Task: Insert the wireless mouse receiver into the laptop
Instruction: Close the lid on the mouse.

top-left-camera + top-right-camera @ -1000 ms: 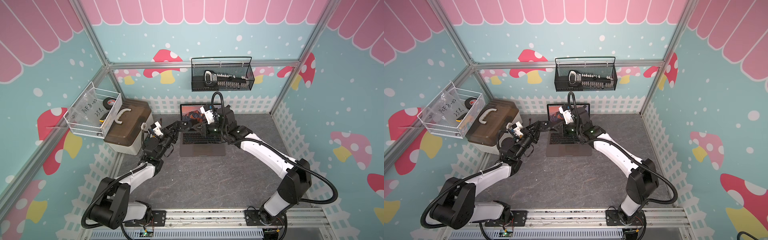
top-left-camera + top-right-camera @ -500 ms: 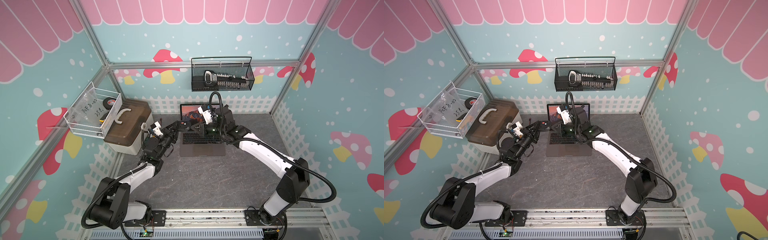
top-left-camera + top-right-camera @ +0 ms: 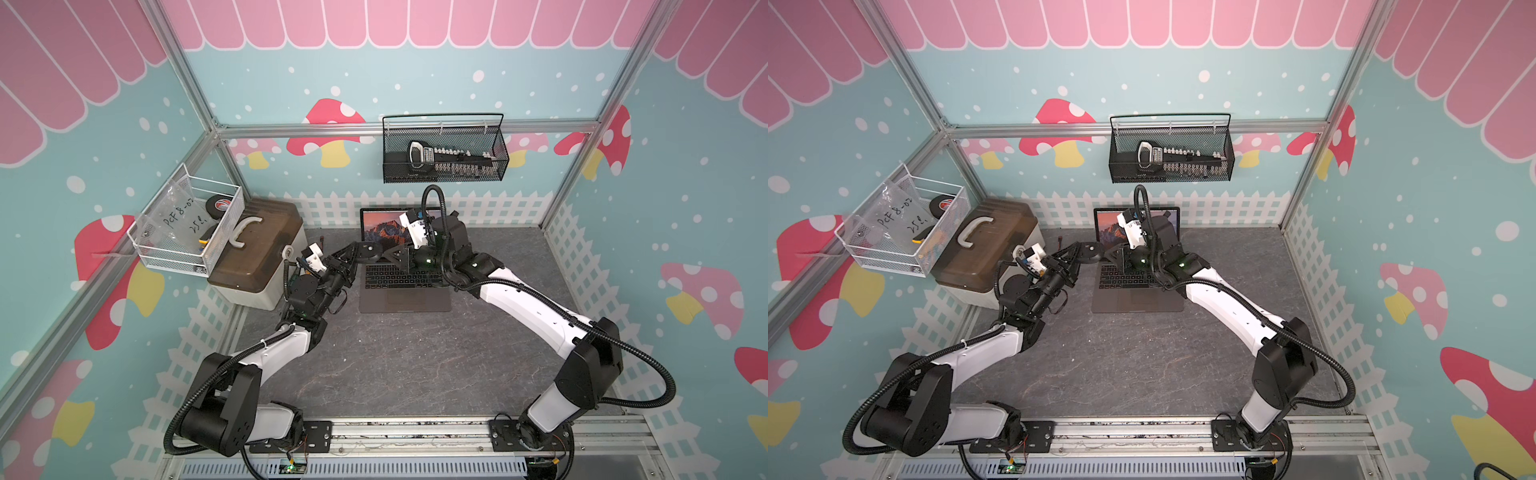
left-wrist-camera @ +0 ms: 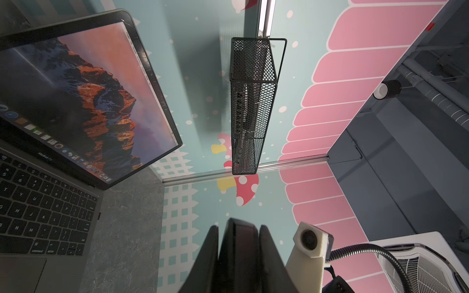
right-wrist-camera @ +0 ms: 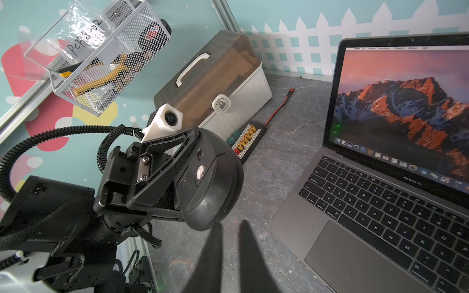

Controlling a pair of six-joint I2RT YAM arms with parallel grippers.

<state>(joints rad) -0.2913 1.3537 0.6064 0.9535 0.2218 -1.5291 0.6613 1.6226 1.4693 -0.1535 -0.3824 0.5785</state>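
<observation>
Over at the back of the table, the laptop (image 3: 405, 297) sits open with its screen lit up, orange mountain wallpaper, right up against the little white fence on the wall. So the left gripper (image 3: 360, 253) is clamped on the mouse (image 5: 210, 182), 1 finger each side, holding it up off the table just beside the laptop's left edge, near the hinge end. The mouse is tipped on its side, and the face with the small pale round mark looks toward the right gripper (image 5: 231, 224). That one reaches in across the keyboard. Its 2 fingers (image 5: 250, 253) are only a narrow gap apart, nothing between them that I can see, tips right up by the rim of the mouse; touching or not, can't tell tbh. As for the receiver, it's too tiny, I honestly can't pick it out anywhere. Other stuff: a box with a brown lid and white handle (image 3: 257, 249) left of the laptop, a black strip with yellow connectors (image 5: 247, 139) on the table just beside the box, a white wire basket (image 3: 187, 232) on the left wall and a black mesh basket (image 3: 444, 153) up on the back wall
</observation>
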